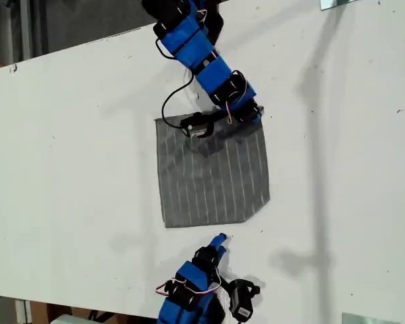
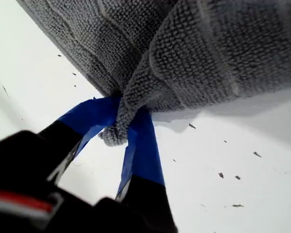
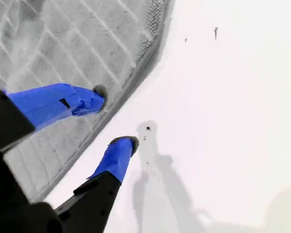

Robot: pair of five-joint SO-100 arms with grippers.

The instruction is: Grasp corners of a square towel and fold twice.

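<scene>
Thin grey striped square towel (image 1: 212, 177) lies flat mid white table (image 1: 74, 169).

My first tool (image 2: 121, 131) pinches bunched towel corner (image 2: 117, 127) at edge far from second arm in exterior view.

My second tool (image 3: 117, 119) spread, empty, hovering over near towel edge, one finger above cloth, other above table.

Judgement: cloth soft, light, limp; will sag and drag. Take hold at corner tips.

Near corner at exterior view's right looks blunt. First-tool grip hidden under arm in exterior view.

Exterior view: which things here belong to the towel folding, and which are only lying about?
Belong to the job: the towel; its pinched corner; my first gripper, shut on it; my second gripper, open at the edge.

Lying about: grey objects at the table edges.
</scene>
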